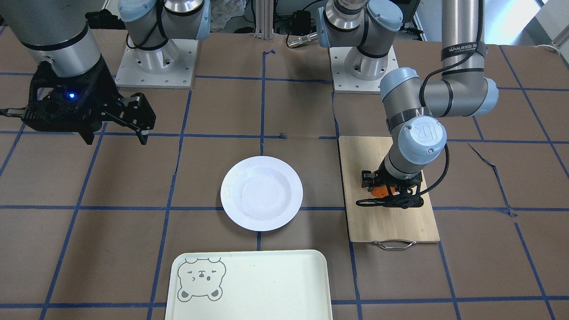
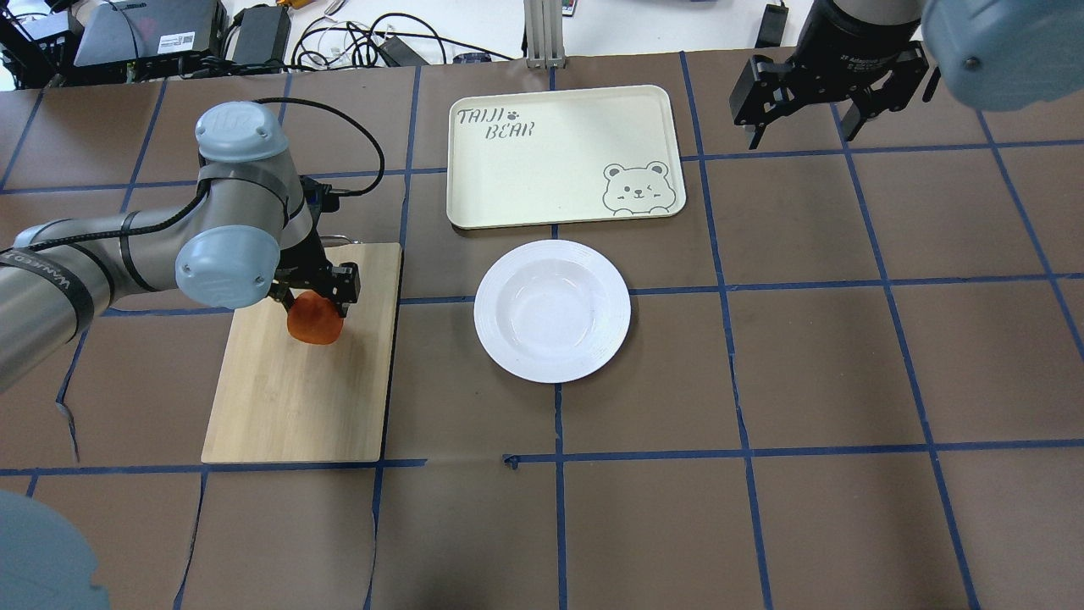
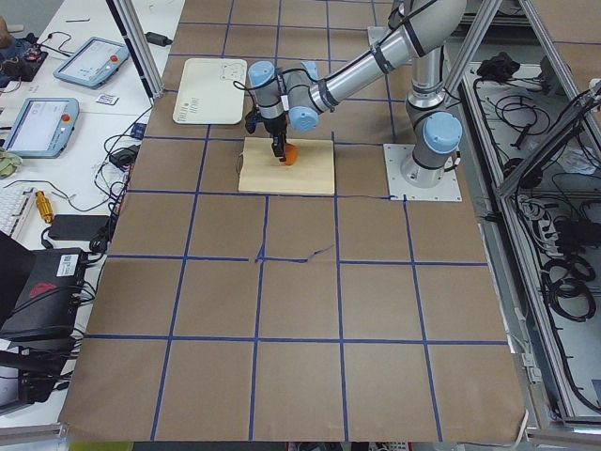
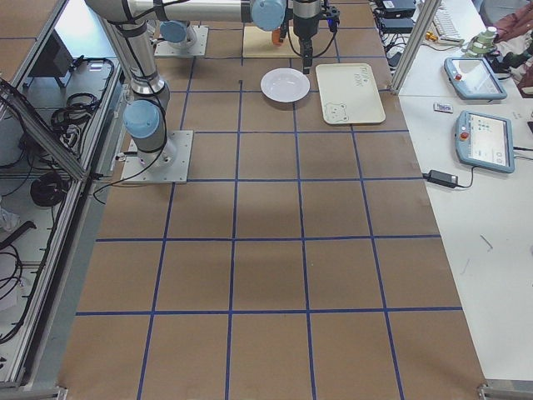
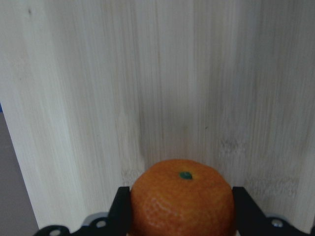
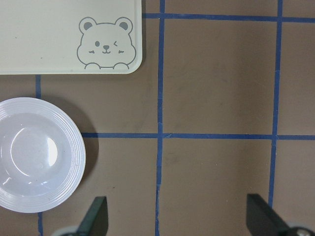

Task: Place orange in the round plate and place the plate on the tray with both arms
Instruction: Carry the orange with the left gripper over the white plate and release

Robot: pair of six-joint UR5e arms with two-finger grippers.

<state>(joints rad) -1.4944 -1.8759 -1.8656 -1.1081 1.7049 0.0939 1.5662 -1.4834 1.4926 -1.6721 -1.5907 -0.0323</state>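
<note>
A robotics laboratory is being shown: two industrial arms (image 2: 127, 246) are being carried on bolted metal base plates (image 1: 184, 75), the table (image 2: 813, 356) is being covered by brown paper (image 1: 489, 178) gridded with blue tape (image 2: 722, 288), and teach pendants (image 4: 487, 137) and cables (image 3: 568, 282) are being kept alongside

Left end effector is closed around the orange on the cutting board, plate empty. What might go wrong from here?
1. The orange is round and pinched only by the left end effector, so it may slip in transit or roll inside the round plate.
2. The plate lies flat, low-rimmed, close to the tray; a grasp attempt may shove it against the tray's edge instead of gripping it.
</note>
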